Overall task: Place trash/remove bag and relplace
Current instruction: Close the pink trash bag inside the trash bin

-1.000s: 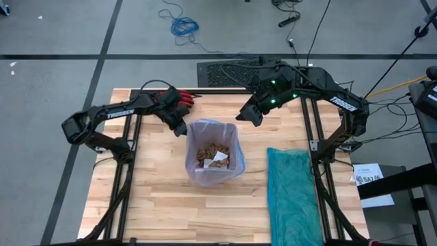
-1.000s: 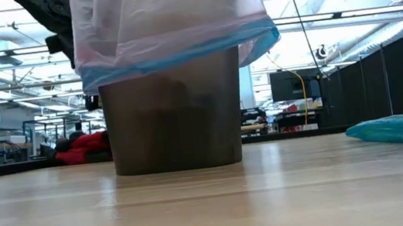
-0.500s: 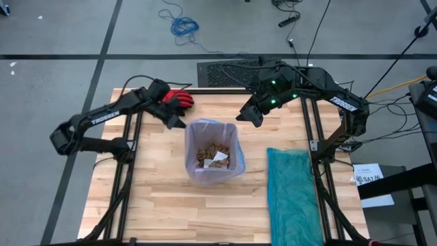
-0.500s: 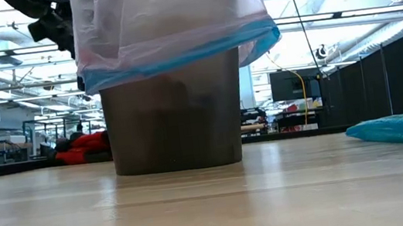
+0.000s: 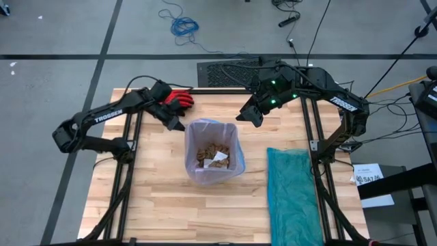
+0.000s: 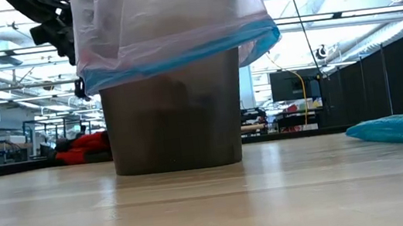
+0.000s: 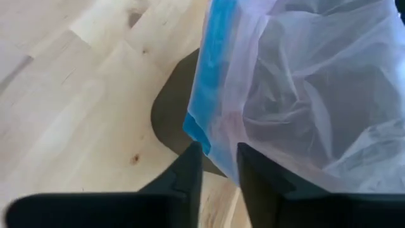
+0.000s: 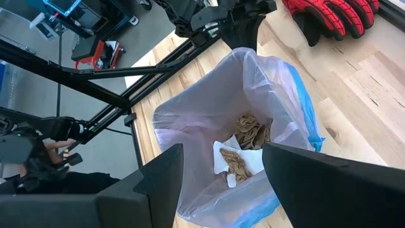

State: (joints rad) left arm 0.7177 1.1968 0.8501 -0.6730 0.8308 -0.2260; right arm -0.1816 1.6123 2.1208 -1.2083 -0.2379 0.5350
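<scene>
My left fingers point(image 5: 176, 125) sit at the far left corner of the bin point(image 6: 174, 113), just beside the blue hem of the pale lilac-pink bag point(image 5: 214, 130) where it folds over the rim. From my left wrist, the two dark fingertips point(image 7: 190, 168) stand slightly parted with the bag's blue edge hanging right at the gap between them; I cannot tell whether they pinch the plastic or only touch it. My right fingers point(image 5: 250, 116) hover above the tabletop point(image 5: 157, 198) off the bin's far right corner, half open and holding nothing, well clear of the bag. The bin stands upright near the middle of the tabletop, its dark wall showing below the liner's turned-down skirt in the low view. Inside the bag lies the trash point(image 8: 250, 142): several crumpled tan-brown paper lumps with a white paper scrap point(image 8: 223, 155) among them, all settled at the bottom. A red glove point(image 5: 181, 99) rests on the tabletop near the far edge, just behind my left wrist. A teal-green plastic bag point(image 5: 292, 195) lies flat along the right side of the tabletop, apart from the bin.
</scene>
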